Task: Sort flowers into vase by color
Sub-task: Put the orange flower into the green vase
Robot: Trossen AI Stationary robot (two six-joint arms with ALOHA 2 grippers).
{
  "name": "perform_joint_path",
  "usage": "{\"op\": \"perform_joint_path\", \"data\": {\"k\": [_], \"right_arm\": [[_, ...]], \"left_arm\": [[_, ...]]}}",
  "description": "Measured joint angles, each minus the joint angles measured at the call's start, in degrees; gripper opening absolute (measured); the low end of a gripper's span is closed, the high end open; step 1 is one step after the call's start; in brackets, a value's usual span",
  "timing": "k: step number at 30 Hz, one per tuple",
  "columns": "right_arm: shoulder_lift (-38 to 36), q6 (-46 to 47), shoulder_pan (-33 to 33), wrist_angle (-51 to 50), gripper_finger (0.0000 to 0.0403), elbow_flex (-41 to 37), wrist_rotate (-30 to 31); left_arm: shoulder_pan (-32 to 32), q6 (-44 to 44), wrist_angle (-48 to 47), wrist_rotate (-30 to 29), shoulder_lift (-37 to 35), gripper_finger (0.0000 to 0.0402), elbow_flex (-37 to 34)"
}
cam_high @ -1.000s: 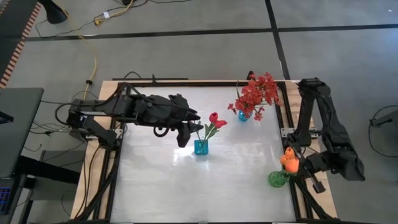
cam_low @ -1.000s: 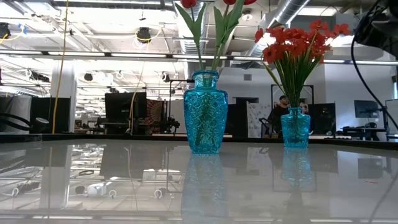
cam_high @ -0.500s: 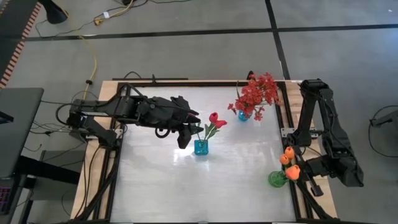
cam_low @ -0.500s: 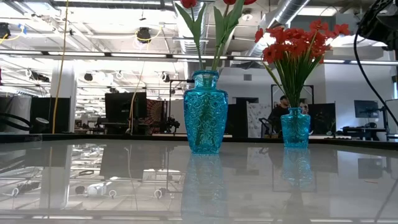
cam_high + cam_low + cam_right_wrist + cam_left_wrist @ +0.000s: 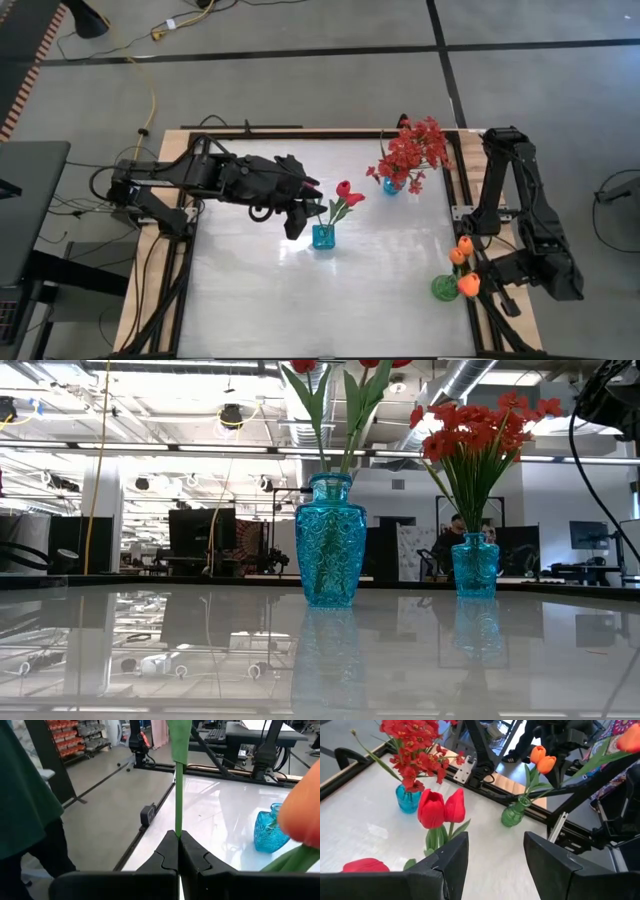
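A tall blue vase near the table's middle holds red tulip buds. A small blue vase at the far edge holds a bushy red spray. A green vase by the right edge holds two orange tulips. My right gripper stands at the table's right edge beside the green vase, shut on another orange tulip. My left gripper hovers open just left of the tall blue vase; a red bud shows beside one of its fingers. My right gripper pinches the thin green stem of the orange tulip between its two shut fingers, which lie across the stem. The tulip is tilted, its orange bud up and away from the green vase. Where the stem's lower end lies, I cannot tell.
The table's near and left parts are bare glossy tabletop. Black rails run along the table's left and right edges. A person's dark-clothed legs show beyond the far right corner. Cables lie on the floor behind the table.
My right gripper has moved only slightly, tipping its orange tulip bud away from the two other orange buds, which stay in the green vase. The left arm and the blue vases have kept still.
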Motion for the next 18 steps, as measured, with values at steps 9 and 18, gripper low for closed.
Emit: {"op": "perform_joint_path", "data": {"k": [9,18], "right_arm": [[0.0,4.03,0.0,-6.89,0.0022,0.0,-2.03],[0.04,10.54,0.0,-8.86,0.0023,0.0,-3.63]], "left_arm": [[-0.02,-0.43,-0.02,0.05,-0.02,0.0178,0.0],[-0.33,-0.87,-0.02,0.44,-0.02,0.0178,0.0]]}}
